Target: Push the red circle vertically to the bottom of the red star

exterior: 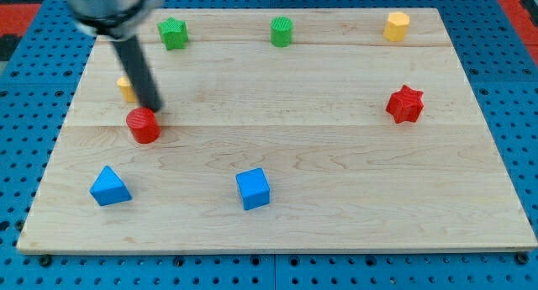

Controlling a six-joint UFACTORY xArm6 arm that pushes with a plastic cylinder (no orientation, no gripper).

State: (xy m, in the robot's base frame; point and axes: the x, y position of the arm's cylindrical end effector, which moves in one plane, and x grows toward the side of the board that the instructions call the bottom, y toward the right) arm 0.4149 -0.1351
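Observation:
The red circle (144, 125) lies on the wooden board at the view's left, a bit above mid-height. The red star (405, 104) lies far off at the view's right. My tip (155, 109) is just above and slightly right of the red circle, touching or nearly touching its upper edge. The dark rod rises up and to the left from there.
A yellow block (126, 88) sits partly hidden behind the rod. A green star-like block (173, 33), a green circle (282, 31) and a yellow block (397, 26) line the top. A blue triangle (109, 187) and a blue cube (253, 189) lie near the bottom.

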